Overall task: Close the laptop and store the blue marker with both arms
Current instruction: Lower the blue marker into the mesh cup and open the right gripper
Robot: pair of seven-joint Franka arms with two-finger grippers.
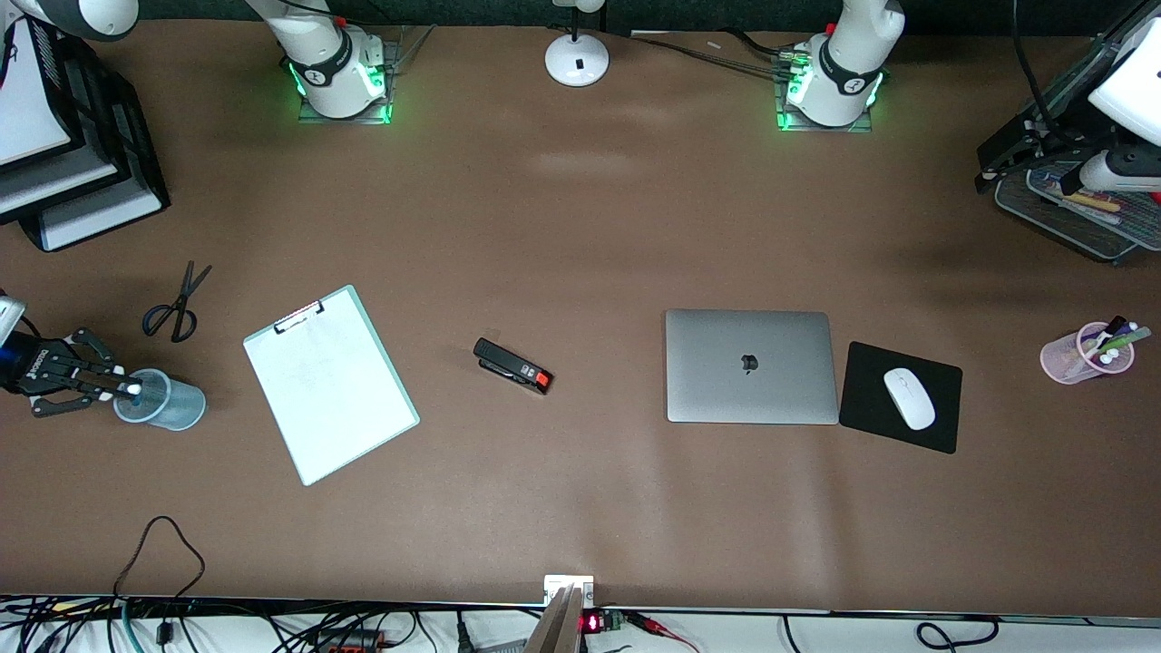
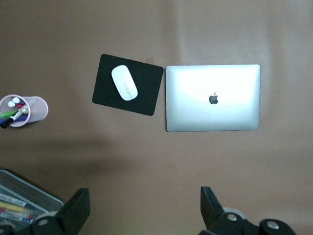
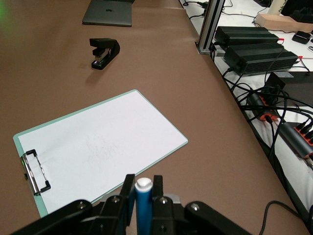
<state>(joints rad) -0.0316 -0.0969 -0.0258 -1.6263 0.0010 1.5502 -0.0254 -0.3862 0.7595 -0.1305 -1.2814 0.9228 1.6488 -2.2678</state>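
The silver-grey laptop [image 1: 748, 365] [image 2: 212, 98] lies shut on the table, lid up with its apple logo showing. My right gripper [image 1: 116, 388] [image 3: 144, 192] is shut on the blue marker [image 3: 143, 205]. It holds the marker's whitish end [image 1: 134, 389] at the mouth of a translucent blue cup [image 1: 172, 404] at the right arm's end of the table. My left gripper [image 2: 145, 201] hangs open and empty high over bare table. The laptop and mouse pad lie well below it. The left arm [image 1: 1125, 168] shows above a mesh tray.
Near the cup lie scissors, and between the cup and the laptop a green-edged clipboard [image 1: 331, 385] and a black stapler [image 1: 512, 366]. A white mouse [image 1: 909, 397] sits on a black pad [image 1: 943, 426] beside the laptop. Also here: a pink pen cup [image 1: 1087, 354], a mesh tray [image 1: 1079, 218] and black stacked trays [image 1: 109, 136].
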